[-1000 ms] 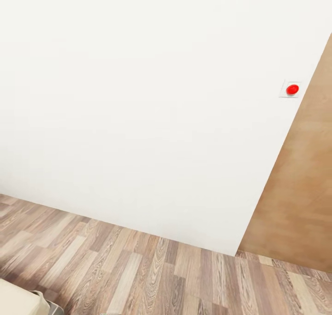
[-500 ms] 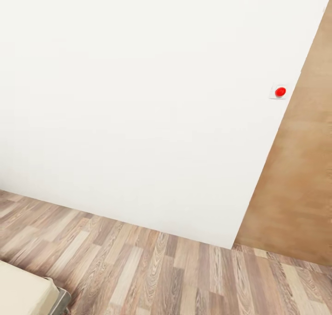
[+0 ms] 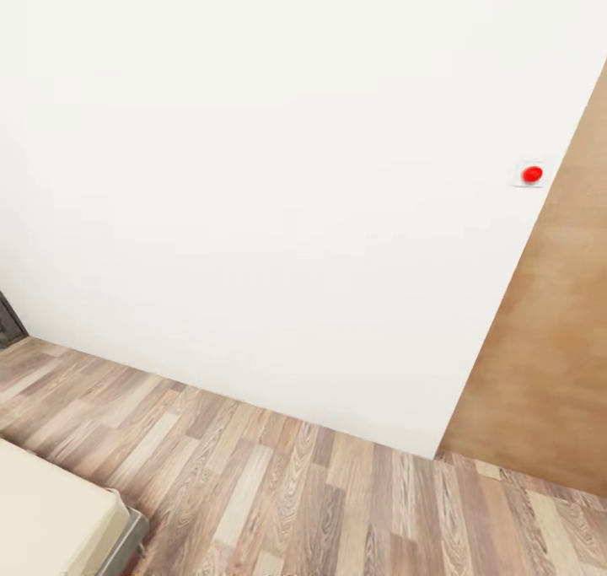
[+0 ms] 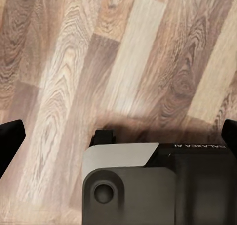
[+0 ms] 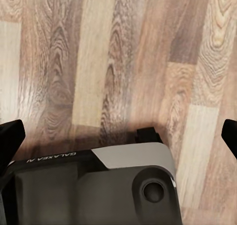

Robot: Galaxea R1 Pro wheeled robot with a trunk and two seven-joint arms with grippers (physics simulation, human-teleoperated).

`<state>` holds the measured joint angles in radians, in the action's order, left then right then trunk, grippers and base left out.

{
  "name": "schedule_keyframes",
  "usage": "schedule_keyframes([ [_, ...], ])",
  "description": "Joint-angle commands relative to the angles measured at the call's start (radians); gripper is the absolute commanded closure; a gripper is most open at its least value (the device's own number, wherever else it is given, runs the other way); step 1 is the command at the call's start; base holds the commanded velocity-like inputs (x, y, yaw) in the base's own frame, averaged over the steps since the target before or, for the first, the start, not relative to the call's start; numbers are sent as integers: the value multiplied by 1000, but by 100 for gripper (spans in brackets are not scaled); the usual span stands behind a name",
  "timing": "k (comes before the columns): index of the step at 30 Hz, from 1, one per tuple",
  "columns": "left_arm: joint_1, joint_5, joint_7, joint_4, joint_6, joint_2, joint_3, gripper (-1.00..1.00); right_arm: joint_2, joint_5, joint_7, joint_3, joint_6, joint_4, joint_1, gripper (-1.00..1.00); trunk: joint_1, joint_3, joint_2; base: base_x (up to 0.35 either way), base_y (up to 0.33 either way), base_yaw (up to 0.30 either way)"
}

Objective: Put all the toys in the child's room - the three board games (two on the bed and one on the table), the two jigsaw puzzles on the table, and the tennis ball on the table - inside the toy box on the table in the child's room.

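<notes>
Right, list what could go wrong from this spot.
1. The bed corner sits low and close beside the robot; a turn toward it might clip the base.
2. The head view faces a bare wall and a door, with no toys in sight, so searching costs time.
3. Both grippers, left and right, hang open over the floor and hold nothing.

we faced a plain white wall that met a wood-plank floor. a red round button on a small pale plate sat on the wall just beside a brown wooden door. a cream-topped piece of furniture showed at the lower left corner
</notes>
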<state>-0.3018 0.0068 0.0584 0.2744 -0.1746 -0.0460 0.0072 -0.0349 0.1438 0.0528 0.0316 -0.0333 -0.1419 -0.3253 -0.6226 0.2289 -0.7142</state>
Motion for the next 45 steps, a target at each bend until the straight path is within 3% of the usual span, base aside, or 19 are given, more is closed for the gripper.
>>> schedule_keyframes([
  [1,0,1,4,2,-4,-1,1,-100,0,6,3,2,-4,-2,0,-100,4,-2,6,-167,0,281],
  [20,0,4,6,0,-3,8,9,-100,-2,-1,7,-3,-3,-2,-1,-100,77,-55,139,-81,0,285],
  [26,0,1,0,-3,-7,8,98,-100,-2,-1,8,-4,-2,-2,-1,-100,100,-70,181,0,0,277],
  [29,0,-1,-1,-4,-9,7,120,-100,-2,-1,10,-4,-2,-1,-1,-100,111,-77,202,0,0,272],
  [37,0,-3,-2,-4,-5,5,129,-100,-2,-2,81,-4,-3,-2,-1,-100,142,-96,258,0,0,269],
  [45,0,1,-1,-4,-3,7,132,-100,-3,-3,94,-5,-2,-1,-1,-100,173,-114,314,0,0,264],
])
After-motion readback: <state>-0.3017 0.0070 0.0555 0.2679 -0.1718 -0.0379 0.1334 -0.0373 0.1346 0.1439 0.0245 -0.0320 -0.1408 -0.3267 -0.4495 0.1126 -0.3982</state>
